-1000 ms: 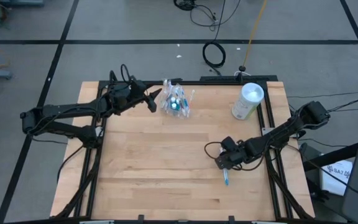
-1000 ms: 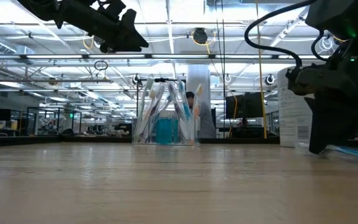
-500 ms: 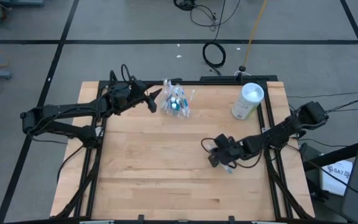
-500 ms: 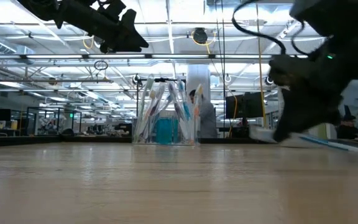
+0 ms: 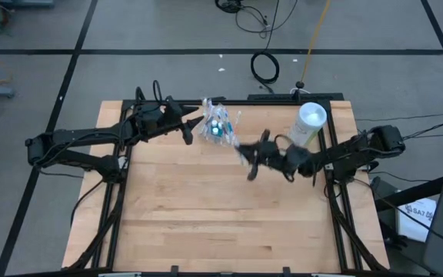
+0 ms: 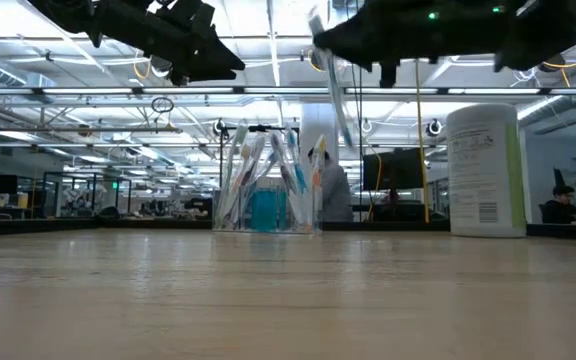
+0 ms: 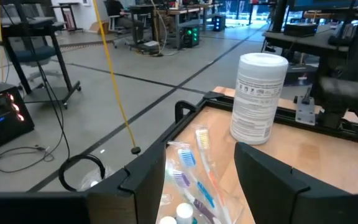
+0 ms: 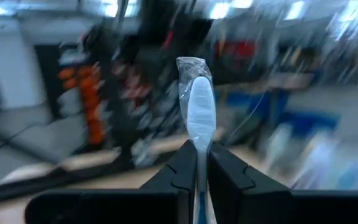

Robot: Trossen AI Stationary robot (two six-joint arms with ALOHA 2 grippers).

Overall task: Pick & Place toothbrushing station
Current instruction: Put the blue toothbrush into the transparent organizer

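A clear holder (image 5: 218, 127) full of wrapped toothbrushes stands on the wooden table at the far side, left of centre; it also shows in the low view (image 6: 266, 190). My right gripper (image 5: 252, 160) is in the air just right of the holder, shut on a plastic-wrapped toothbrush (image 8: 197, 106), which shows slanted in the low view (image 6: 338, 95). My left gripper (image 5: 188, 128) is open and empty, raised just left of the holder; its wrist view looks down on the brushes (image 7: 194, 186). My right gripper pinches the toothbrush's handle (image 8: 197, 163) between its two fingers. The wrapped head end (image 8: 196, 93) sticks out past the fingertips. The brush is lifted clear of the table and hangs slanted, high above the tabletop (image 6: 344, 120).
A white wipes canister (image 5: 308, 125) stands at the far right corner, behind my right arm; it also shows in the low view (image 6: 486, 170). Black frame rails (image 5: 329, 165) run along the table's edges. The near half of the table (image 5: 206, 223) is bare wood.
My right gripper has lifted the toothbrush off the table near the right edge. It has carried it up and toward the far left, to just beside the holder, turning as it went. The toothbrush, flat on the table before, is now slanted in the air.
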